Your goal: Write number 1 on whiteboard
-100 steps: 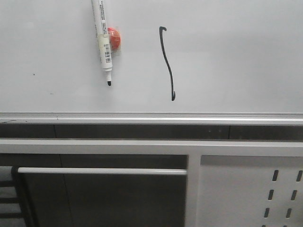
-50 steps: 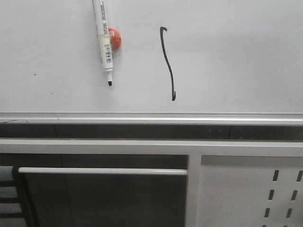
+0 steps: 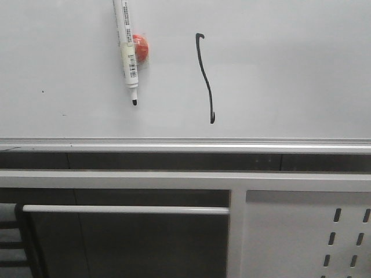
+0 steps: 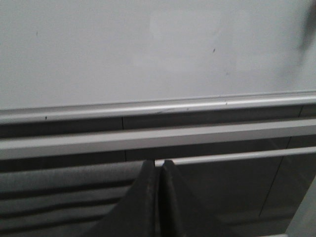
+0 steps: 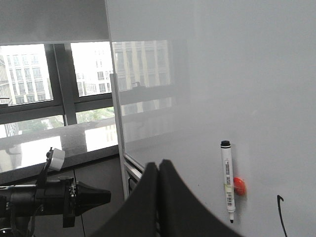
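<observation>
Showing in the front view is the whiteboard (image 3: 278, 69), filling the upper half of the frame, with its silver edge strip (image 3: 185, 143) running across the middle. The number 1 (image 3: 206, 78) is sitting on the board just right of centre in the upper part of the frame, a thin black wavy stroke with a small hook at its top and a tick at its bottom. A white marker pen (image 3: 127, 49) is hanging on the board in the upper left of centre, tip pointing down, with a red round magnet (image 3: 141, 48) sitting just beside it on its right, touching or nearly so. Below the strip a white metal panel with oval slots (image 3: 307, 243) is occupying the lower right, and a white bar (image 3: 124, 209) is crossing the lower left. No gripper is appearing in the front view. In the left wrist view the left gripper (image 4: 159, 197) is showing at bottom centre, dark fingers pressed together with nothing between them, facing the board's lower edge. In the right wrist view the right gripper (image 5: 158, 202) is also closed up empty at bottom centre, with the pen, magnet and the hooked top of the stroke sitting at lower right, and windows (image 5: 54, 79) filling the left side.
</observation>
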You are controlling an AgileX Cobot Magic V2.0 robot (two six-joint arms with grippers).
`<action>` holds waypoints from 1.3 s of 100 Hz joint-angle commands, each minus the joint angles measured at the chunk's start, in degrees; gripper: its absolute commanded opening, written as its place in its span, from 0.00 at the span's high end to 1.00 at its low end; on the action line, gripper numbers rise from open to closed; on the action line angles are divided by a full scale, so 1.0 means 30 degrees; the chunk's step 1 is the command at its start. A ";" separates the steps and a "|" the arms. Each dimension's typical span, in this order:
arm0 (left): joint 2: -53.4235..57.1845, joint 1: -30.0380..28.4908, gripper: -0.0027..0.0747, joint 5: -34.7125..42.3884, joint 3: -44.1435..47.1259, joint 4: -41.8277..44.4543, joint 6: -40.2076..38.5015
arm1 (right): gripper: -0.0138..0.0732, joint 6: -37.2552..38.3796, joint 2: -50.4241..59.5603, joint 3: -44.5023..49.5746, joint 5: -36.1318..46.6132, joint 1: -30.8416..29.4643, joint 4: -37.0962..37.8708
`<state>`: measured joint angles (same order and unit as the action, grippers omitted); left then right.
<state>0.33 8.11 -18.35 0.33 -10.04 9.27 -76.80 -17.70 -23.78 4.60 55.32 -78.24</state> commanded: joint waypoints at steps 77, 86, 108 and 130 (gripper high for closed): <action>0.0506 -0.0629 0.99 0.0823 0.0419 -0.0198 -0.0373 | 0.91 -0.0128 -0.0163 -0.0504 0.0232 -0.0159 0.0100; 0.0506 -0.0629 0.99 0.0823 0.0419 -0.0198 -0.0373 | 0.91 -0.0128 -0.0163 -0.0504 0.0333 -0.0159 0.0100; 0.0506 -0.0629 0.99 0.0823 0.0419 -0.0198 -0.0373 | 0.91 -0.0128 -0.0163 0.1036 0.2494 -0.0159 -0.0032; 0.0506 -0.0629 0.99 0.0823 0.0419 -0.0198 -0.0373 | 0.91 -0.8134 -0.0163 0.1599 0.2226 -0.0159 -0.7724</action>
<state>0.33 6.51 -18.87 0.33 -10.04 8.70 -89.28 -17.63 -17.49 11.06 55.19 -92.89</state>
